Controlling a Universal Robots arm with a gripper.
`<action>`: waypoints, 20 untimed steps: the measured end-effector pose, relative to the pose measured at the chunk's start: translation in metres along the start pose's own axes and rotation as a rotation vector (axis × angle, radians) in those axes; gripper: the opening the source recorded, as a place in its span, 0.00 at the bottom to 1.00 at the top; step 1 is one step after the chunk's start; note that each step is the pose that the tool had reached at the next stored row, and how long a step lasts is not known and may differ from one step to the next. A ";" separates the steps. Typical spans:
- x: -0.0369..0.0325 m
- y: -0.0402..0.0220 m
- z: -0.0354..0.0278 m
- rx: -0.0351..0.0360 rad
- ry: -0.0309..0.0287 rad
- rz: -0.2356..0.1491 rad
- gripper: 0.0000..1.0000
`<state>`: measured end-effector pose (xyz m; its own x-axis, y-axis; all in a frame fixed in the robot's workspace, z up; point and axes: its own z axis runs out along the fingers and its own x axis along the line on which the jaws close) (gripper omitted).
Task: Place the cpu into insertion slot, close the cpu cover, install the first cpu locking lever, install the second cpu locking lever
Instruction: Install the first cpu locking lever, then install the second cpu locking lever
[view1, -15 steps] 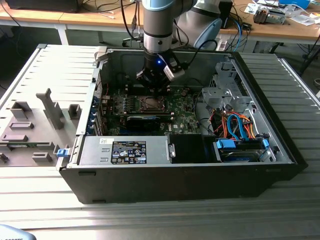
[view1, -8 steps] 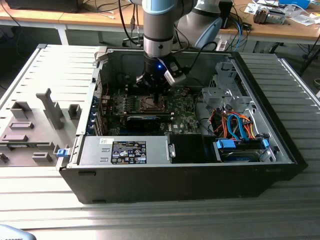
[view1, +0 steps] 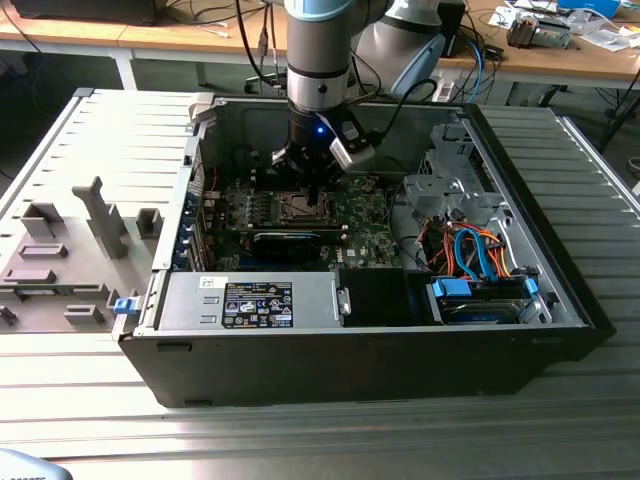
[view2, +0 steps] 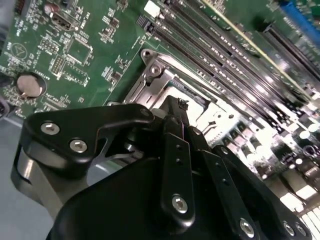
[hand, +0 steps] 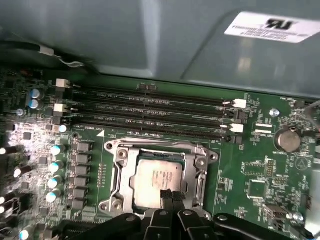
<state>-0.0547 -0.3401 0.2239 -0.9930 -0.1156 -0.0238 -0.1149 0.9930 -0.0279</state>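
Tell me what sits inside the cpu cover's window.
In the first wrist view the cpu shows through the window of the cpu cover, its silvery top lying flat. The gripper covers the chip's near edge, so that part cannot be seen.

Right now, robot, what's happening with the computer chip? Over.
Gripper low over the socket, fingertips at the cpu edge. Cpu seated in the slot, cpu cover down around it. Nothing in the way.
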 end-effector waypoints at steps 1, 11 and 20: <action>0.0000 -0.0001 -0.0021 0.0000 0.0000 0.000 0.11; -0.0003 -0.0005 -0.0113 -0.0009 -0.0001 0.000 0.11; -0.0005 -0.0066 -0.0111 -0.0009 -0.0001 0.000 0.11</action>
<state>-0.0537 -0.3463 0.2352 -0.9930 -0.1157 -0.0239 -0.1150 0.9930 -0.0270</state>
